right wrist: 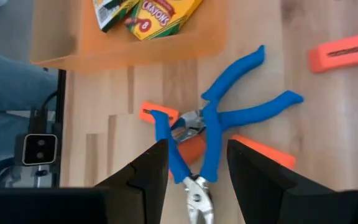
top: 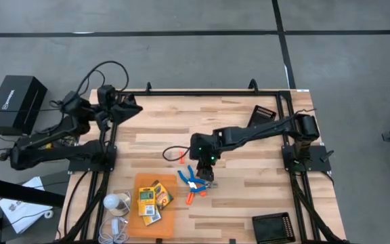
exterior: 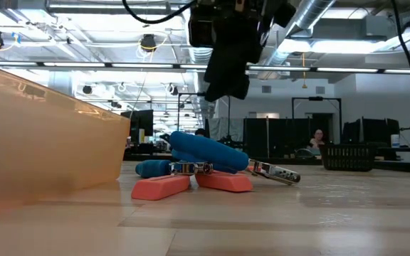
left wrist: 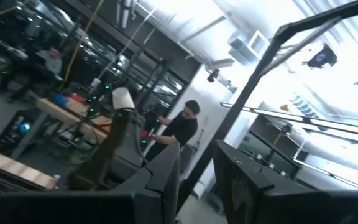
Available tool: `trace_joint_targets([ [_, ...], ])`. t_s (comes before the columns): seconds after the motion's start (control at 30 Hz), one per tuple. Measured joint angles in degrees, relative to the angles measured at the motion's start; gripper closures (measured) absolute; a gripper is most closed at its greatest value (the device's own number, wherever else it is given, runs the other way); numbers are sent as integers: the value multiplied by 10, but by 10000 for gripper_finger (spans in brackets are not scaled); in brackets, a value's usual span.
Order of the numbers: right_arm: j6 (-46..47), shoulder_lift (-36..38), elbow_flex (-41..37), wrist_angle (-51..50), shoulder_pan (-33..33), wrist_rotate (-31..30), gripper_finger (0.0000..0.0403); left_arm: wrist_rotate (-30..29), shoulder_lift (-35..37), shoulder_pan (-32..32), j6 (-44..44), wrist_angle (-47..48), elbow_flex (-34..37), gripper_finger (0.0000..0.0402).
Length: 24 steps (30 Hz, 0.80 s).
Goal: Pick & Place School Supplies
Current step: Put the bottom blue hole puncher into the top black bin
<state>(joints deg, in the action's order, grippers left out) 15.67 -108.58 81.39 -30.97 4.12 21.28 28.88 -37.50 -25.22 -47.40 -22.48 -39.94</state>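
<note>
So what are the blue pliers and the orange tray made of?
The pliers look like shiny grey metal at the jaws, with handles in smooth blue rubbery coating. The orange tray looks like thin plastic: in the low view light glows through its wall.

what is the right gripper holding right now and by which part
Nothing. The right gripper hangs open above the blue-handled pliers, its fingers either side of one handle but not closed on it. The left gripper is up high, away from the items.
</note>
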Motion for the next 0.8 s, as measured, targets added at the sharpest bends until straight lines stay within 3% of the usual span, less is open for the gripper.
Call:
trace_joint_targets([
  [0.8, 12, -85, -1, 77, 18, 14, 249, 25, -60, -2, -25, 4, 1, 310],
])
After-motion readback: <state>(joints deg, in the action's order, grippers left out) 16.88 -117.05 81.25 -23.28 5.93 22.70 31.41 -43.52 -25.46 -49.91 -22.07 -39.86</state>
